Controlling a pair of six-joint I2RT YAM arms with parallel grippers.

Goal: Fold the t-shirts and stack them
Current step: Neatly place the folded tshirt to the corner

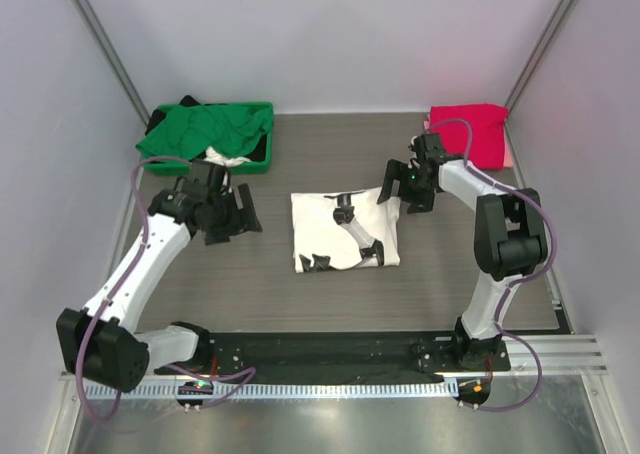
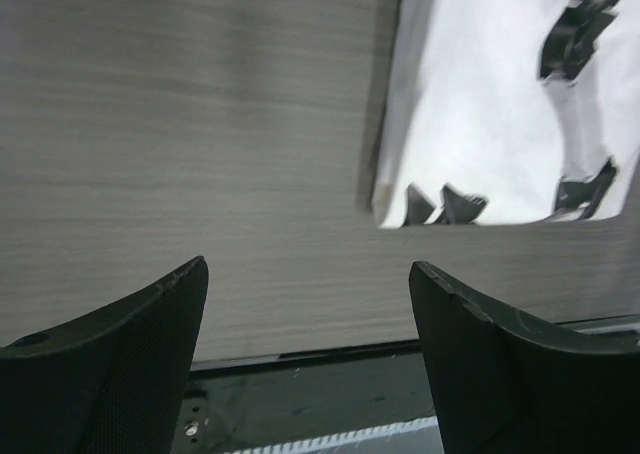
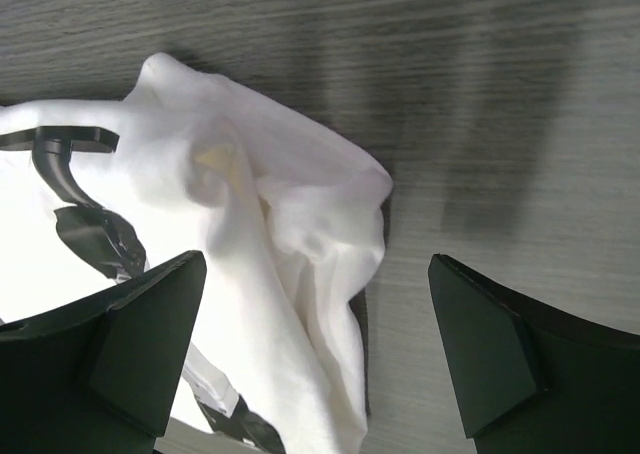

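Observation:
A white t-shirt [image 1: 345,230] with a black print lies folded into a rough square at the table's middle. Its rumpled far right corner [image 3: 300,224] fills the right wrist view; its left edge [image 2: 480,104] shows in the left wrist view. A bright pink-red t-shirt [image 1: 470,134] lies folded at the far right. A green t-shirt [image 1: 205,132] spills over the bin at the far left. My left gripper [image 1: 232,217] hangs open to the left of the white shirt, holding nothing. My right gripper [image 1: 408,182] stands open just above the shirt's far right corner, empty.
The green plastic bin [image 1: 262,164] at the far left holds the green shirt with black and white cloth under it. Grey walls close in both sides and the back. A black rail [image 1: 330,349] runs along the near edge by the arm bases.

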